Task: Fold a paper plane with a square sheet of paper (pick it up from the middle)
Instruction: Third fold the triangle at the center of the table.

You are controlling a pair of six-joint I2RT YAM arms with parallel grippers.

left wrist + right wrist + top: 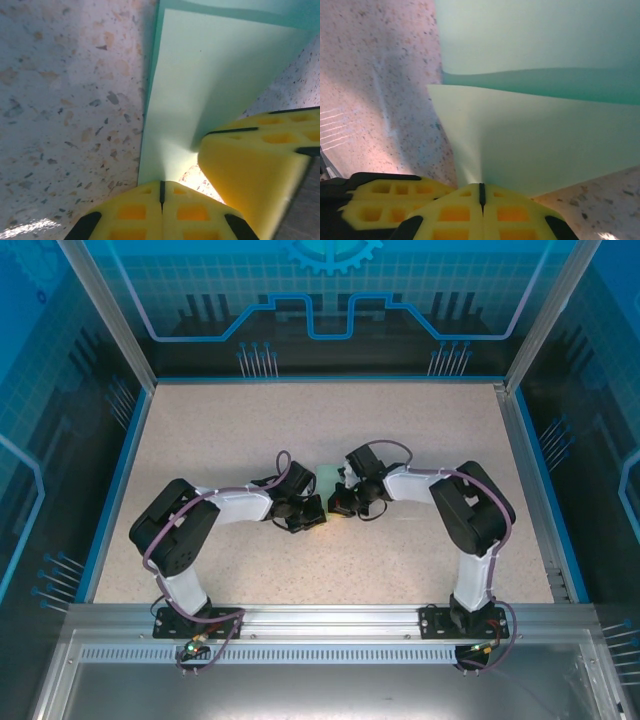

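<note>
Paper plane (200, 90) over speckled beige table (400, 440), blue walls (60, 390).

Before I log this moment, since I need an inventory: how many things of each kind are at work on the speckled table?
pale mint-green folded sheet of paper: 1
yellow-fingered robot hands, left hand and right hand, each shut on the paper: 2
Total: 3

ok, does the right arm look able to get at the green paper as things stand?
Looks like yes: the right pincer is shut on the paper, with nothing in between. The left pincer pinches the same paper close beside it, so room to regrip looks tight.
</note>
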